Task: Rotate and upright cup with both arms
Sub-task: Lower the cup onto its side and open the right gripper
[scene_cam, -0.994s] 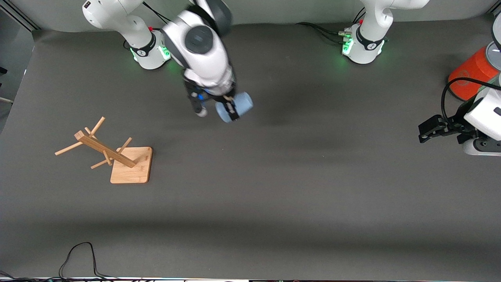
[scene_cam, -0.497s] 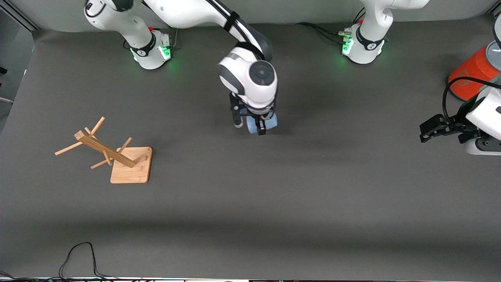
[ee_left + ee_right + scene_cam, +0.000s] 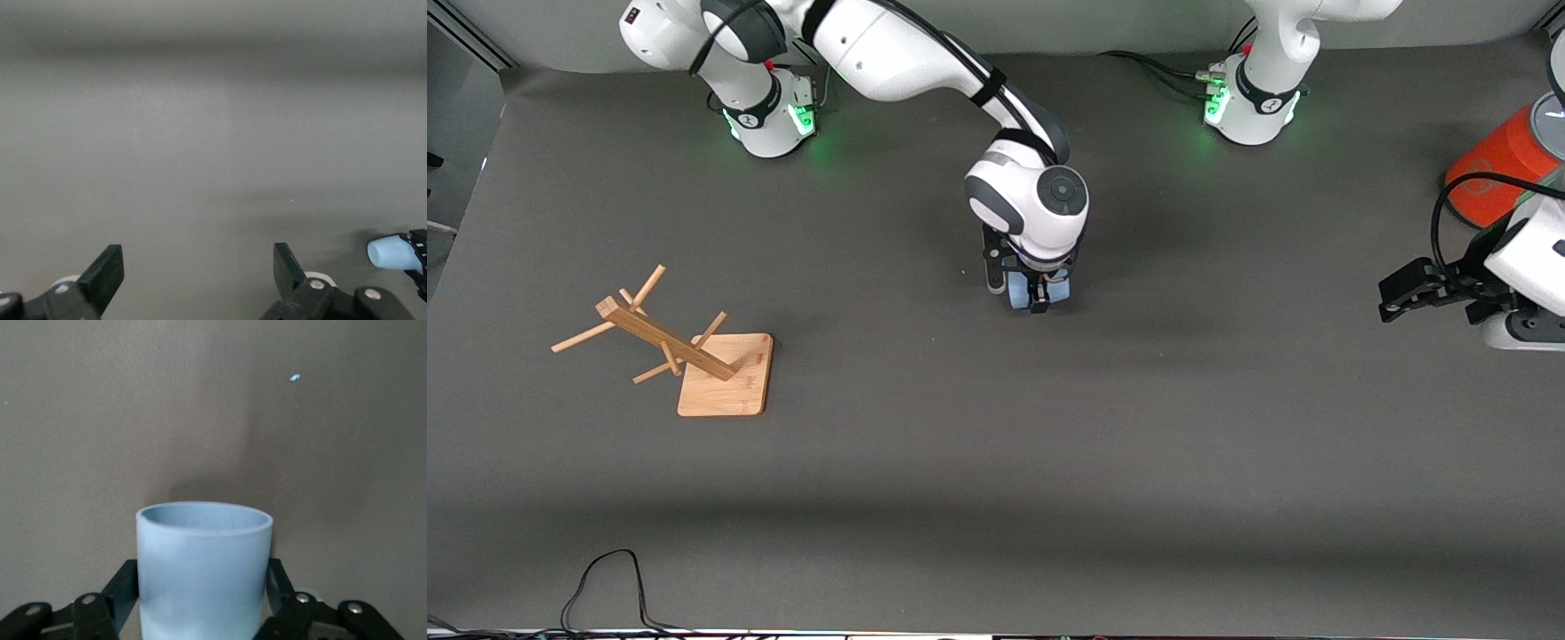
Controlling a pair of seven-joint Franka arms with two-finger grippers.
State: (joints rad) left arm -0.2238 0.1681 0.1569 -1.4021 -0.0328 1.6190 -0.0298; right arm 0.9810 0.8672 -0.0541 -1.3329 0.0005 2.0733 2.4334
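The right gripper (image 3: 1039, 298) was clamped shut on the small light-blue plastic cup (image 3: 1030, 291), black fingers pressed against its two sides, over the middle of the dark grey table (image 3: 996, 462). In the right wrist view the cup (image 3: 203, 573) lay across that hand's fingers, its rim end toward the top of the view; how near it was to touching down I could not tell. So its long axis ran across the line of the gripper, and with the wrist aimed downward the cup looked close to horizontal, open end apparently sideways.

The left gripper (image 3: 1414, 296) hung near the left arm's end of the table with its jaws wide apart and nothing between them, waiting. From the left wrist view the cup (image 3: 393, 253) showed small and well apart from those fingers (image 3: 107, 273). Nearer that gripper stood the large orange cylinder with a grey lid (image 3: 1498, 173); the wooden peg rack on its square base (image 3: 694, 356) sat toward the right arm's end. Any handover, I judged, would turn on the left arm crossing that wide gap.
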